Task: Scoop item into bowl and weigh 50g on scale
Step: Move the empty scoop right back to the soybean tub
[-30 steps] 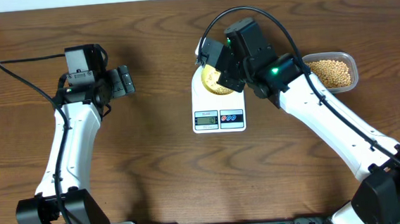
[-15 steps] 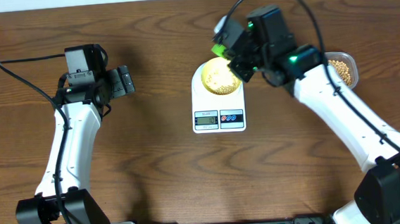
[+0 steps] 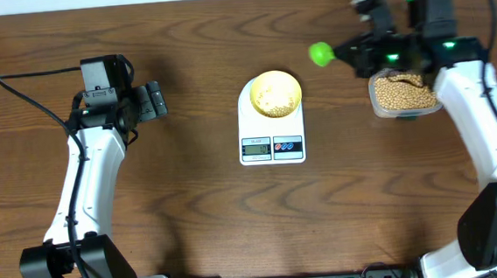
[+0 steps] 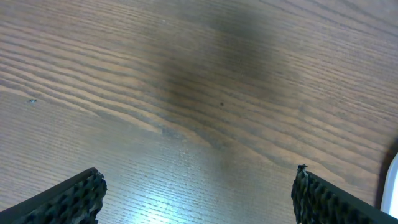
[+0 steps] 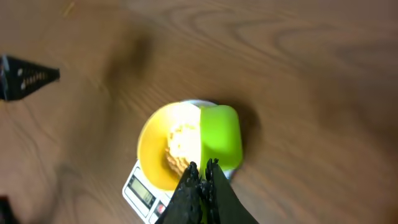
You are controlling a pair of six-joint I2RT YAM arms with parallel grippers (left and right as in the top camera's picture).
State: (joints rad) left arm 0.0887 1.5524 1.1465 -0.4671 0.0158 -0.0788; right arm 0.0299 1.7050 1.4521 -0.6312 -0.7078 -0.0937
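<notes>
**A:** Which step is this?

**B:** Refilling, I'd judge. Small tan round beans [image 3: 272, 99] lie in the pale yellow round bowl [image 3: 295, 83] on the flat white digital scale [image 3: 271, 129] (display unreadable). The right fingers [image 5: 188, 190] pinch a bright green plastic scoop [image 3: 321, 54] near the clear plastic container [image 3: 375, 100]; the left fingers [image 4: 68, 199] are spread, holding nothing.

**A:** Next?

**B:** Dip in and lift a small portion.
</notes>
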